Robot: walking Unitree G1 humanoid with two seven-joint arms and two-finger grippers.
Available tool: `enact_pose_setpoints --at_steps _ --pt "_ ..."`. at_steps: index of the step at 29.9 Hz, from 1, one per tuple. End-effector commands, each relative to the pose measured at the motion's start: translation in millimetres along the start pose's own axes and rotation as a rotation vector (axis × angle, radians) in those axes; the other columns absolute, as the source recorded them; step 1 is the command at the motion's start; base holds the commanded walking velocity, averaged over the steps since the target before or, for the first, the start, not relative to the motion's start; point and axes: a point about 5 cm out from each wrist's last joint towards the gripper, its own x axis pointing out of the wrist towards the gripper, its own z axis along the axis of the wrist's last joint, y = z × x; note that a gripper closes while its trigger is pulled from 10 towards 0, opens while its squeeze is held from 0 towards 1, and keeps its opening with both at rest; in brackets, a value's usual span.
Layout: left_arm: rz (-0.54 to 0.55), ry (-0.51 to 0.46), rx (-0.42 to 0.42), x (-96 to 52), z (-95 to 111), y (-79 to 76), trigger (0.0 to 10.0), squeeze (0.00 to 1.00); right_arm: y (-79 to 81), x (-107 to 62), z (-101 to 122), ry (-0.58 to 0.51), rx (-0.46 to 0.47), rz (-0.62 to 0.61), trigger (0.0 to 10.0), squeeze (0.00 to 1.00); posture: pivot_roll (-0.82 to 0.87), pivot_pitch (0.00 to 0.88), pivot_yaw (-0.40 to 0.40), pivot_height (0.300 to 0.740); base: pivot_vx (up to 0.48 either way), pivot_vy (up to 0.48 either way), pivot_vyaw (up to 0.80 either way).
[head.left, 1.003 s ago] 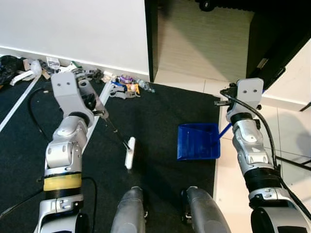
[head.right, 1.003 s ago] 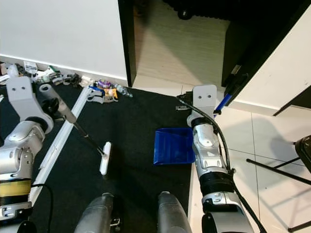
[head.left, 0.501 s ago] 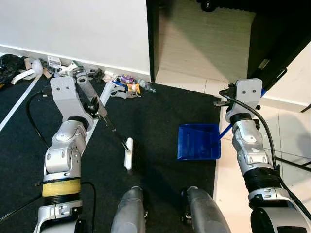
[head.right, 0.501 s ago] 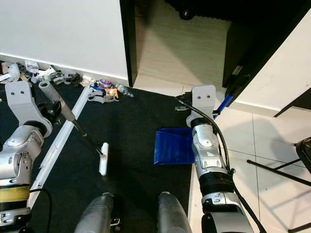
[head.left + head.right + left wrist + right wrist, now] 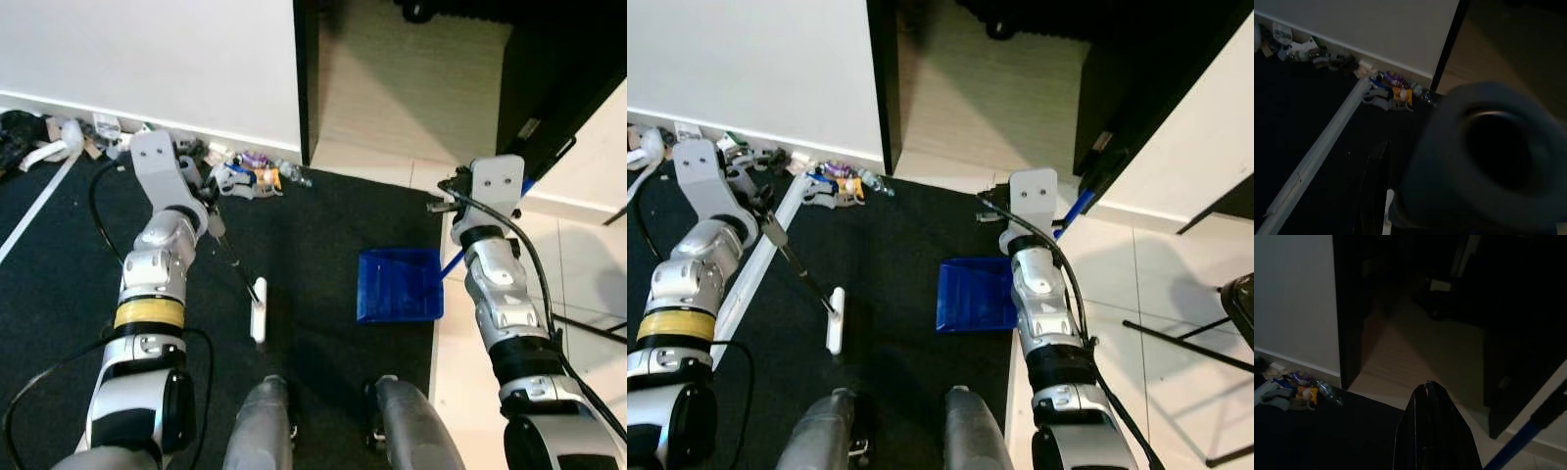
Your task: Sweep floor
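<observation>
My left gripper (image 5: 208, 217) is shut on the thin dark handle of a broom, out over the black carpet (image 5: 313, 215). The broom's white head (image 5: 258, 308) rests on that carpet ahead of my feet. In the left wrist view the handle's round end (image 5: 1488, 161) looms close beside one black finger (image 5: 1371, 196). A blue dustpan (image 5: 397, 286) sits at the carpet's right edge, its mouth facing the broom. Its blue handle (image 5: 1073, 208) rises past my right gripper (image 5: 1427, 387), whose fingers are pressed together, holding nothing.
A pile of small litter (image 5: 250, 178) lies along the white wall's skirting, with a black bag (image 5: 15, 132) farther left. A white strip (image 5: 754, 264) crosses the carpet. An open doorway (image 5: 411, 78) is ahead, white tiles (image 5: 588, 264) and a chair leg (image 5: 1176, 338) at right.
My left arm has swung forward toward the wall, standing the broom handle steeper. The broom head has barely moved. The right arm and dustpan stay put.
</observation>
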Motion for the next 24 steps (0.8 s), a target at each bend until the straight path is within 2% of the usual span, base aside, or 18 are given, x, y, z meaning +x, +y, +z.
enact_pose_setpoints --at_steps 1,5,7,17,18,19,21,24 --pt "0.024 0.001 0.021 0.0 -1 9.1 0.0 0.0 -6.0 -3.4 -4 0.022 -0.005 -0.019 10.0 0.0 -0.06 0.121 -0.004 0.74 0.0 0.0 0.0" --pt "0.038 -0.007 0.026 -0.4 -2 13.1 0.0 0.0 -7.8 -4.8 -6 0.025 -0.006 -0.025 10.0 0.0 -0.06 0.121 -0.003 0.74 0.0 0.0 0.0" --pt "0.038 -0.067 0.078 -1.2 4 15.9 0.0 0.0 -6.7 -5.1 -6 0.028 -0.006 -0.021 10.0 0.0 -0.05 0.12 -0.009 0.74 0.0 0.0 0.0" --pt "0.052 -0.181 0.121 -9.3 20 17.6 0.0 0.0 0.8 0.6 -3 0.023 -0.001 0.007 10.0 0.0 -0.03 0.116 -0.022 0.74 0.0 0.0 0.0" --pt "0.057 -0.188 0.124 -10.7 22 18.0 1.3 0.0 0.6 0.6 -3 0.023 -0.001 0.007 10.0 0.0 -0.03 0.115 -0.023 0.74 0.0 0.0 0.0" --pt "0.064 -0.204 0.125 -13.4 27 19.0 10.0 0.0 -0.1 0.5 -3 0.025 -0.003 0.007 10.0 0.0 -0.03 0.114 -0.023 0.74 0.0 0.0 0.0" --pt "0.069 -0.214 0.132 -15.7 32 20.1 10.0 0.0 -0.9 0.0 -4 0.025 -0.004 0.006 10.0 0.0 -0.03 0.114 -0.023 0.74 0.0 0.0 0.0" --pt "0.061 -0.282 0.134 -23.8 51 21.0 10.0 0.0 -4.4 -1.5 -5 0.029 -0.012 0.001 10.0 0.0 -0.02 0.11 -0.02 0.74 0.0 0.0 0.0"
